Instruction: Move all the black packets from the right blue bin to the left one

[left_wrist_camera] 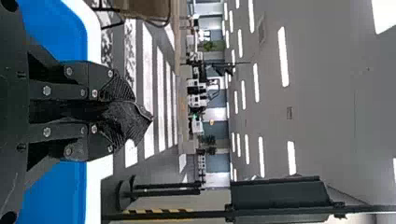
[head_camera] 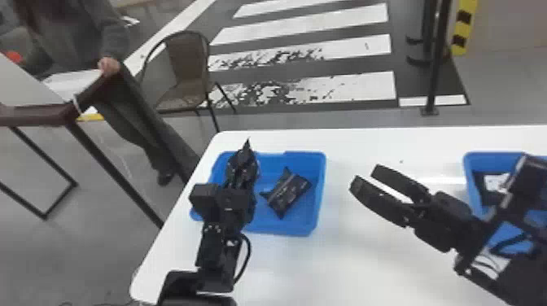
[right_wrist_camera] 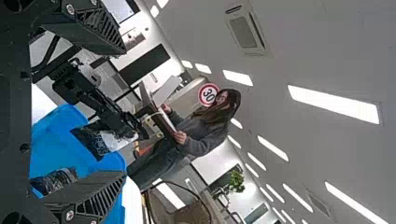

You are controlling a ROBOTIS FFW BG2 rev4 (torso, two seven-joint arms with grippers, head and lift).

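Left gripper (head_camera: pixel 245 156), centre-left of frame, pinches a black packet (right_wrist_camera: pixel 89 140) over the left blue bin (head_camera: pixel 321 195), presumably for release; right gripper (head_camera: pixel 365 176), right of centre, gapes empty.

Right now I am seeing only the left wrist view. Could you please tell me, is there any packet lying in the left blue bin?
Observer: Yes. In the head view a black packet lies in the left bin, to the right of the left gripper.

Operator: Thank you. And the right gripper, where is it, and is it open?

Observer: The right gripper is open, above the white table between the two bins.

Operator: Does the right bin have something for me to move?

Observer: Yes, at least one packet is in the right bin. The right arm hides part of it, so I cannot count them.
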